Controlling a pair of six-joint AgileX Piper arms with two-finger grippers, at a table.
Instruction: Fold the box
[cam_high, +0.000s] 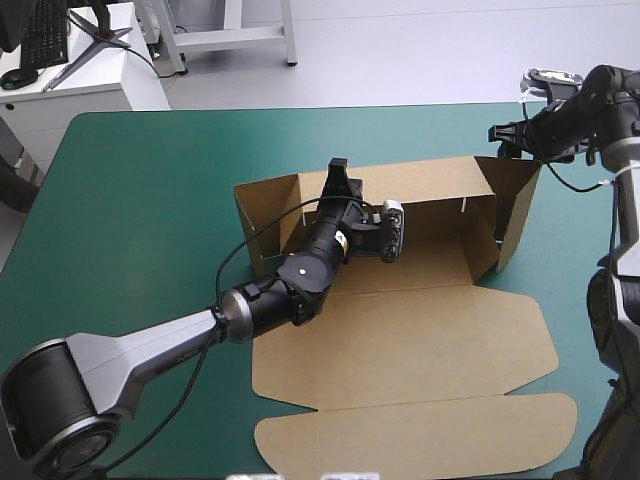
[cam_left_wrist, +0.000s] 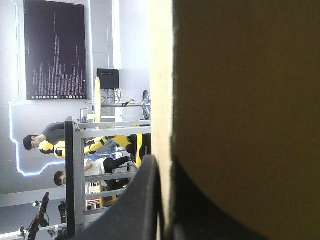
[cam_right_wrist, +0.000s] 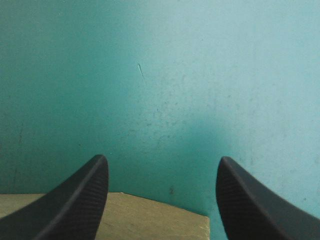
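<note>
The brown box (cam_high: 400, 340) lies mid-table with its lid flat toward the near edge. Its back wall (cam_high: 420, 185) stands upright, and so do the side flaps, left (cam_high: 262, 215) and right (cam_high: 520, 200). My left gripper (cam_high: 337, 172) is shut on the near edge of the box's top panel near its left end. In the left wrist view the pale board edge (cam_left_wrist: 161, 90) runs between the two black fingers (cam_left_wrist: 142, 200) of the left gripper (cam_left_wrist: 162, 165). My right gripper (cam_high: 510, 138) hovers open just beyond the right flap's upper corner. That gripper (cam_right_wrist: 162, 162) has a board corner (cam_right_wrist: 150, 217) below it.
The teal-green cover (cam_high: 130, 200) is bare to the left of the box and along the far edge. A white desk (cam_high: 70, 80) stands beyond the table's far left corner. The lid's tuck flap (cam_high: 420, 435) reaches close to the near edge.
</note>
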